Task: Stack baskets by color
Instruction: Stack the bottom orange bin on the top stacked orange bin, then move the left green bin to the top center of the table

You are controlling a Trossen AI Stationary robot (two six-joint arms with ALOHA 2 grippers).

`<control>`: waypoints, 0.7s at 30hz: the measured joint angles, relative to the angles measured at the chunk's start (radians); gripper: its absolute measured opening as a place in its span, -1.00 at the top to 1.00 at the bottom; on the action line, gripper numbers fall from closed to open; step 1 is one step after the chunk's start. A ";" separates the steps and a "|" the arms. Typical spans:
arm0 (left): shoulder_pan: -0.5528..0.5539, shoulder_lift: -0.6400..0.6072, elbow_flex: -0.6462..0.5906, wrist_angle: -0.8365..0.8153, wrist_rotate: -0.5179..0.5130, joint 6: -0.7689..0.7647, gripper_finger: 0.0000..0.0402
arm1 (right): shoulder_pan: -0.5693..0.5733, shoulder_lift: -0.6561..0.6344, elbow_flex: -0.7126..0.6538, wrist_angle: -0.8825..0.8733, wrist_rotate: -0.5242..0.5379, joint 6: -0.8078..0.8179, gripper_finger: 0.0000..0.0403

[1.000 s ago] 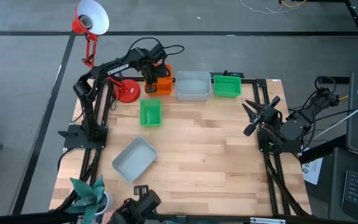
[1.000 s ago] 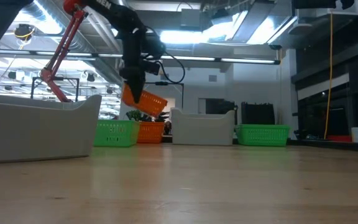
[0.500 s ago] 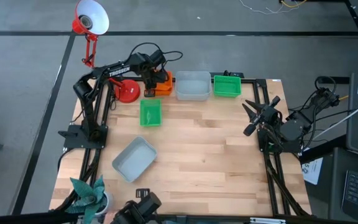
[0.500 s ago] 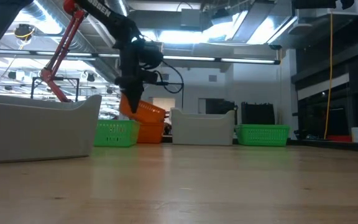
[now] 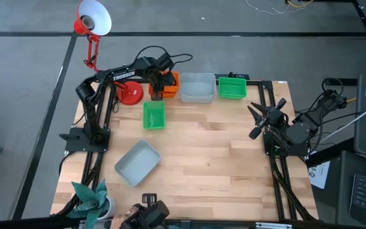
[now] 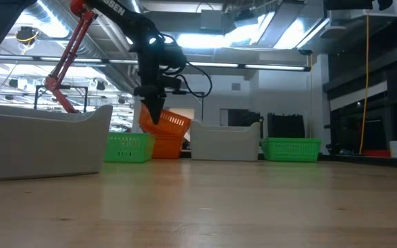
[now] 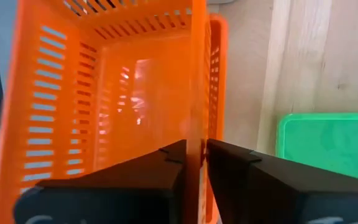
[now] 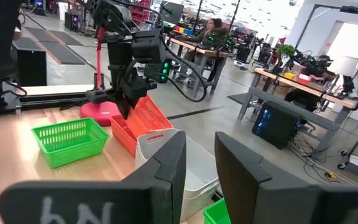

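Note:
My left gripper (image 5: 157, 81) is at the table's far left, shut on the upper orange basket (image 6: 165, 122). That basket sits tilted in a lower orange basket (image 6: 168, 146). Beside them along the far edge stand a pale grey basket (image 5: 197, 88) and a green basket (image 5: 232, 88). Another green basket (image 5: 154, 116) rests on the wood nearer the middle, and a second grey basket (image 5: 136, 162) lies toward the near left. My right gripper (image 5: 259, 117) waits open above the table's right edge, holding nothing. My left gripper (image 7: 196, 152) has one side wall of the upper orange basket (image 7: 197, 118) between its fingers, at the rim, one finger inside the basket and one outside. The fingers come slanting down from above. The basket is tilted, its gripped side raised and its lower end (image 6: 183, 129) inside the lower orange basket.
A red desk lamp's round base (image 5: 131, 93) stands just left of the orange baskets, its arm rising past the far left edge. A potted plant (image 5: 91, 197) sits at the near left corner. Bare wood (image 5: 221, 159) stretches across the middle and near right.
My left gripper has gone down with the orange basket. The basket hung tilted and clear above the lower orange basket a second ago; now its lower end has sunk into that basket, and it is still tilted.

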 joint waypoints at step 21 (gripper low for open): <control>-0.073 -0.047 0.073 -0.160 -0.040 -0.208 0.60 | 0.000 0.000 0.000 -0.051 -0.063 0.053 0.57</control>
